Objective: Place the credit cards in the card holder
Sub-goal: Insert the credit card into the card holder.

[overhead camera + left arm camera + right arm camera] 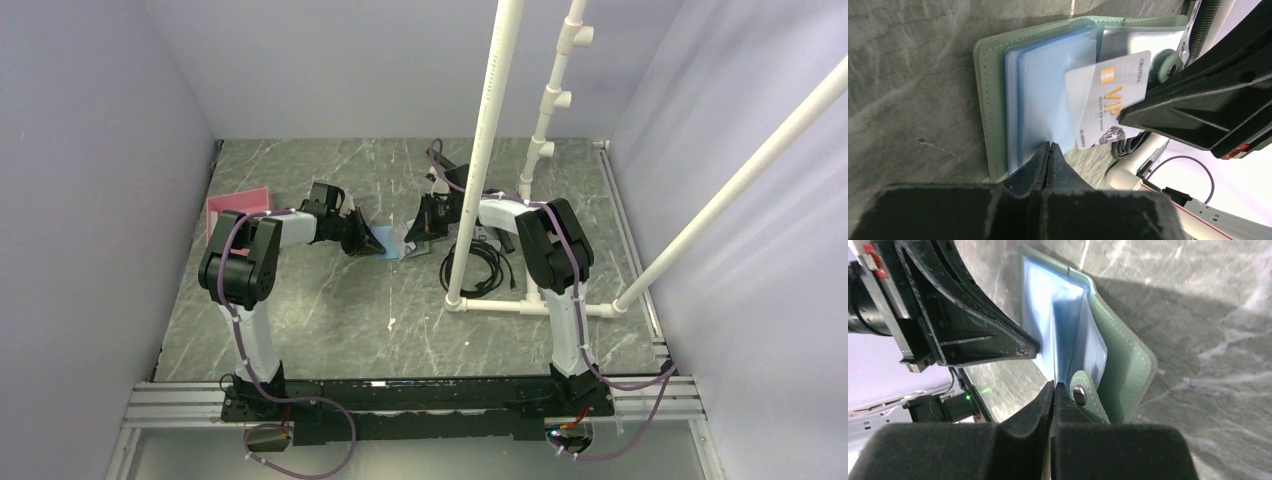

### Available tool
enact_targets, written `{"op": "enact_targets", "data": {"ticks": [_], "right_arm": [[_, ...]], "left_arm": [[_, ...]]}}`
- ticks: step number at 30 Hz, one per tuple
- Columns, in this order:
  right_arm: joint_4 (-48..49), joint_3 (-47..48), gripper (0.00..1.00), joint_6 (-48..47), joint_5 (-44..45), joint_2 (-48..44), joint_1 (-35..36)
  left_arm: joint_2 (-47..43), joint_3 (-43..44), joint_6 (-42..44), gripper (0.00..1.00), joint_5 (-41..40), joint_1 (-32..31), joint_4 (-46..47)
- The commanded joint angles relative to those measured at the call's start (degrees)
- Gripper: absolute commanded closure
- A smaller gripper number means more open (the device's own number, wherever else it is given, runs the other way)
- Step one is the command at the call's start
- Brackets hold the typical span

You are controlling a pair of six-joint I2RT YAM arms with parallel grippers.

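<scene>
The green card holder [984,100] lies open on the table, its pale blue sleeves [1048,90] fanned up. My left gripper [1049,146] is shut on the lower edge of one sleeve. A silver-white "VIP" credit card [1120,92] sits with its left end under a clear sleeve. My right gripper [1123,119] pinches its right end. In the right wrist view the right gripper [1053,385] is shut with the card edge-on between the fingers, beside the holder's snap tab [1080,392]. From above, both grippers [362,240] [420,235] meet over the holder [388,243]. No other card shows.
A pink tray [238,208] lies at the back left, behind the left arm. A white pipe frame [480,160] stands right of centre, and its base pipe [500,305] lies on the table. A coil of black cable [485,265] lies beside the right arm.
</scene>
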Motion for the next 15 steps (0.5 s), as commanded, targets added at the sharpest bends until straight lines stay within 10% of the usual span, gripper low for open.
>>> {"op": "enact_targets", "data": {"ticks": [1, 15], "right_arm": [[8.8, -0.6, 1.00, 2.5, -0.2, 0.9, -0.7], [19.4, -4.1, 1.00, 7.9, -0.7, 2.5, -0.7]], "left_arm": [[1.5, -0.4, 2.5, 1.00, -5.9, 0.0, -3.0], [1.0, -0.9, 1.7, 1.00, -4.6, -0.1, -1.9]]}}
